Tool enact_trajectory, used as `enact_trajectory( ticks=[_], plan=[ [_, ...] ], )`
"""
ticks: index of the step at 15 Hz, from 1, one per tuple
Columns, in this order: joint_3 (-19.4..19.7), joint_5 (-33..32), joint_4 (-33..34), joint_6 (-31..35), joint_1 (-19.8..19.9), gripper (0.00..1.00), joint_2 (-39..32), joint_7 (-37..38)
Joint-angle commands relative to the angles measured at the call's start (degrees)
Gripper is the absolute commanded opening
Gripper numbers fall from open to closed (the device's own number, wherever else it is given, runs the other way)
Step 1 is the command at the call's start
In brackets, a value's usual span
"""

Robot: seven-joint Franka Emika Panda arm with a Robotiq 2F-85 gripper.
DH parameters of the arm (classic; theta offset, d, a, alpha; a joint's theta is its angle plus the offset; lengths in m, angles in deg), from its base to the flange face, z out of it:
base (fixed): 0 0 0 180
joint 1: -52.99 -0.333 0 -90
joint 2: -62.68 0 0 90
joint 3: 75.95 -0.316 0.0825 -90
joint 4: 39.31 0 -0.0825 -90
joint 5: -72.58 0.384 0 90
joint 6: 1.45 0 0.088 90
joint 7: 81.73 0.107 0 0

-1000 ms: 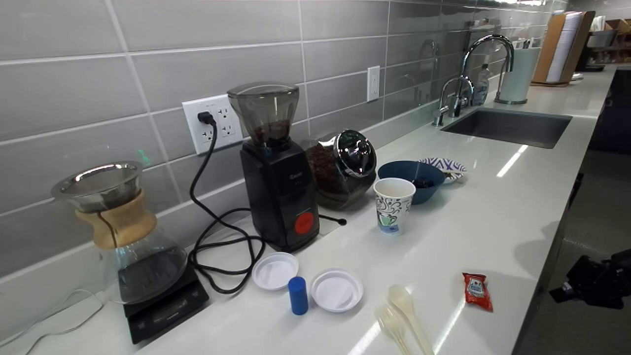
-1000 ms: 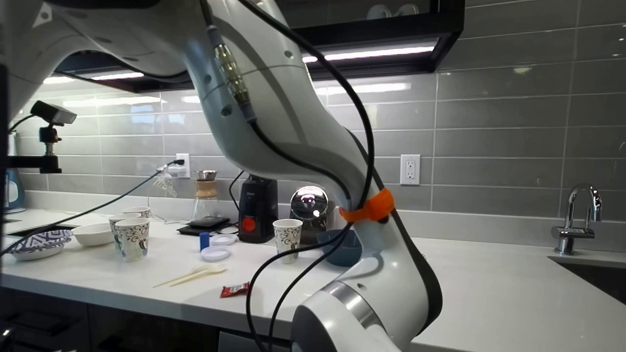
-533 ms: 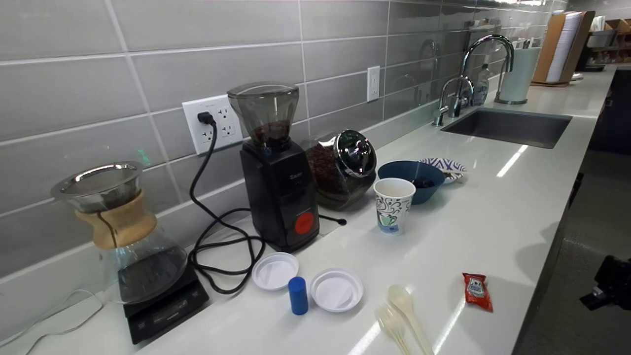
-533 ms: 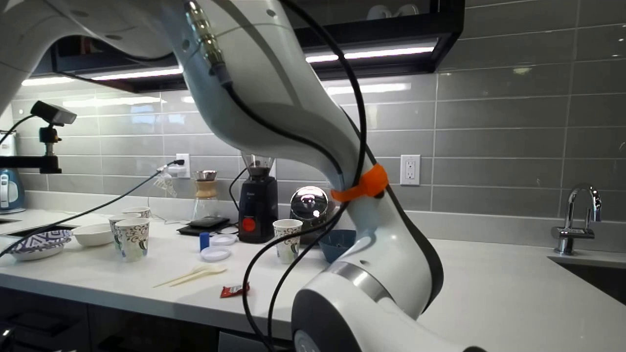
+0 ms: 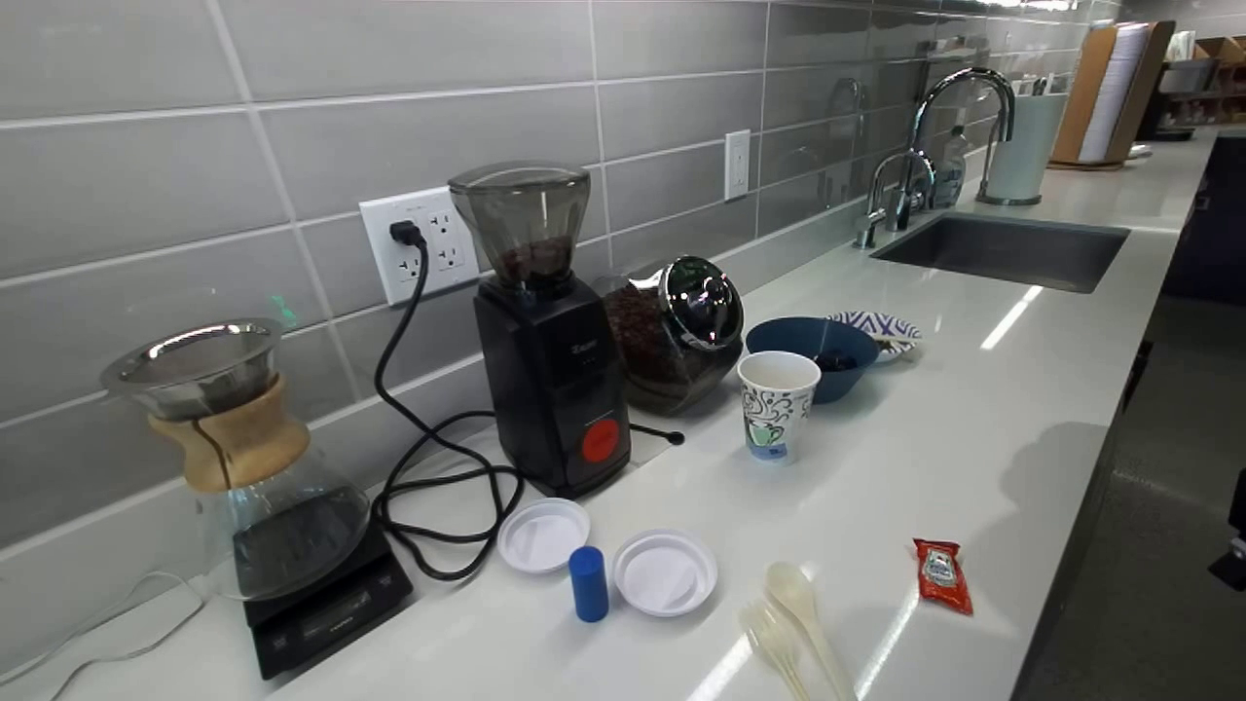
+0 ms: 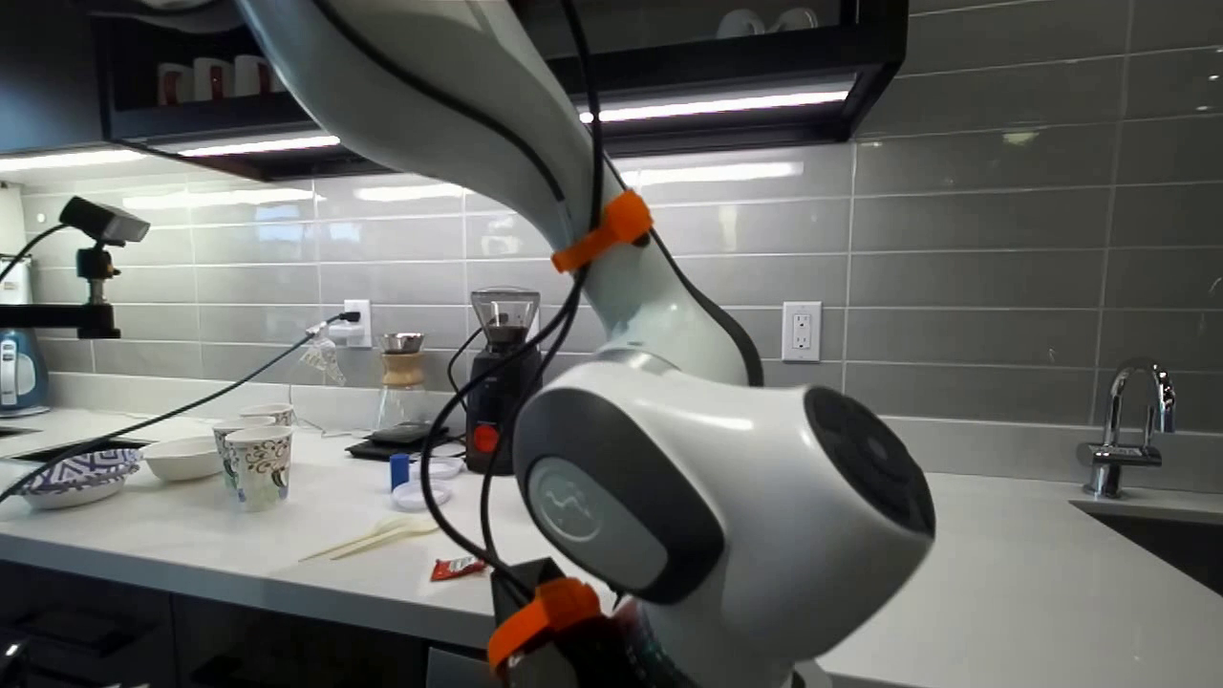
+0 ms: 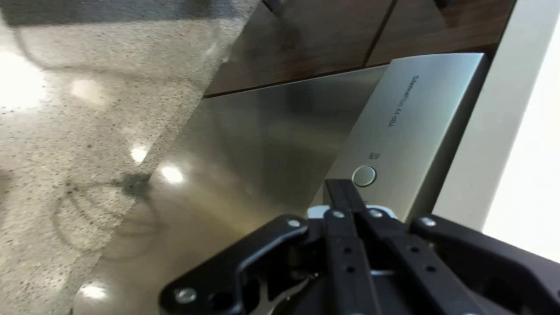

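In the wrist view my gripper has its jaws pressed together, tip to tip. It overlaps the silver dishwasher there, its tips just below the round button on the front panel; whether they touch it I cannot tell. The pale counter runs along the right, the speckled floor along the left.

In an exterior view, a dark bit of me shows at the right edge, beyond the counter. On the counter lie a red packet, a spoon and a fork; a paper cup stands upright near a blue bowl.

In an exterior view, my arm bends before the counter, a coffee grinder standing behind.
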Motion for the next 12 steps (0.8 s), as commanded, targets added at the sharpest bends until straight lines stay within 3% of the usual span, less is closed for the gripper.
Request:
enact_trajectory(
  ticks=[1, 2, 3, 4, 6, 9, 12],
  plan=[
    [-0.3, -10.9, -7.6, 7.3, -2.4, 0.00, 12.0, 8.1],
    [-0.6, -14.1, -8.7, 9.0, -2.8, 0.00, 14.5, 10.3],
    [-0.9, -17.0, -9.5, 10.3, -3.2, 0.26, 17.3, 12.6],
    [-1.2, -20.2, -10.3, 11.5, -3.5, 0.27, 19.9, 15.0],
    [-1.7, -28.5, -11.1, 12.2, -4.0, 0.40, 25.3, 21.5],
    [-3.1, -40.9, -9.4, 6.6, -3.4, 0.60, 33.5, 30.7],
    [-4.4, -45.0, -7.0, -0.2, -3.2, 0.82, 41.8, 35.0]
  ],
)
